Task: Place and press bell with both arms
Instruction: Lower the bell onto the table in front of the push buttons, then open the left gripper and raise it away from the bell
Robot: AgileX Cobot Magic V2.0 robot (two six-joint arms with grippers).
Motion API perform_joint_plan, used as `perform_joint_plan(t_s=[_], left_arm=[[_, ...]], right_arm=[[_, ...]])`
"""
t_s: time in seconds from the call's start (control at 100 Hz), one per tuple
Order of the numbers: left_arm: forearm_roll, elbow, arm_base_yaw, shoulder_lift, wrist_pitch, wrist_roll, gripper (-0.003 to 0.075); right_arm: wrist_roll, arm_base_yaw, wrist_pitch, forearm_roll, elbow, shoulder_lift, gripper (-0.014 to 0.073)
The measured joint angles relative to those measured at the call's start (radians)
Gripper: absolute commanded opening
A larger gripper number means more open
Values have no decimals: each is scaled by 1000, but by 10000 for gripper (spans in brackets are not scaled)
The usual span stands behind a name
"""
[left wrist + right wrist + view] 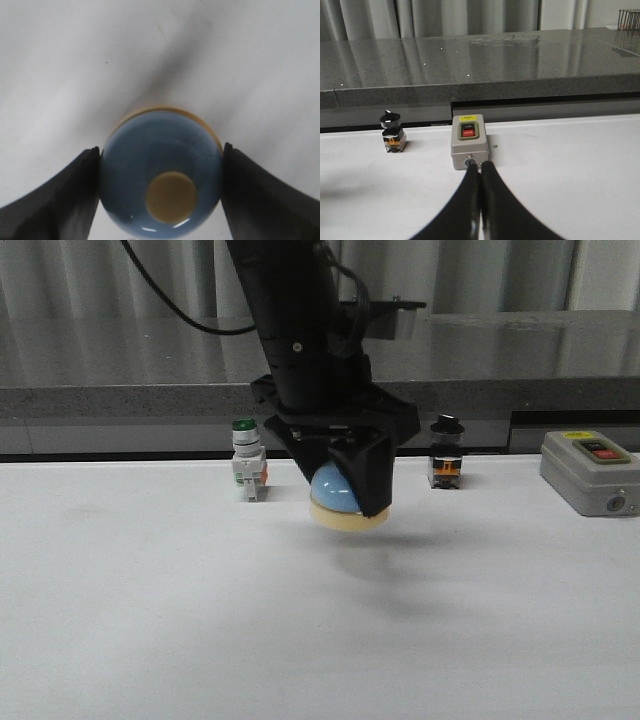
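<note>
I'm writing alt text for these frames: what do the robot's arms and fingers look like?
The left arm is a thick matte-black column with a black cable looping off to its side and small pale dots on its casing. It ends in an angular black wrist housing. The left gripper has wide, dark, wedge-shaped fingers. The right gripper has slim, glossy black fingers tapering to narrow tips. No lettering shows.

Right gripper [480, 200]: fingers pressed together above the table [570, 170].
Grey box [469, 141]: near table's far edge.
Black-knobbed switch [392, 131]: beside it, apart.
</note>
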State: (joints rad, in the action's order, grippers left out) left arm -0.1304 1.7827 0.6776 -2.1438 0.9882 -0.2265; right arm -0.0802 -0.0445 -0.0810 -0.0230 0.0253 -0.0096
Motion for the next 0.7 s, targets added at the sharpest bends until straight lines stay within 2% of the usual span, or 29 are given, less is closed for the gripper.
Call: perform_joint_plan(t_s=[0.1,0.15,0.3,0.37,0.7], left_arm=[[2,0,0,-32,-11,0,262],[4,0,0,-46,-13,0,296],[4,0,0,-65,-15,0,521],[4,2,0,-65,-17,0,591],[2,2,0,-65,-19,0,598]], right_arm=[[0,0,0,0,0,0,-61],[0,0,0,0,0,0,-61],[0,0,0,0,0,0,-61],[0,0,0,0,0,0,-61],[0,0,0,0,0,0,-61]])
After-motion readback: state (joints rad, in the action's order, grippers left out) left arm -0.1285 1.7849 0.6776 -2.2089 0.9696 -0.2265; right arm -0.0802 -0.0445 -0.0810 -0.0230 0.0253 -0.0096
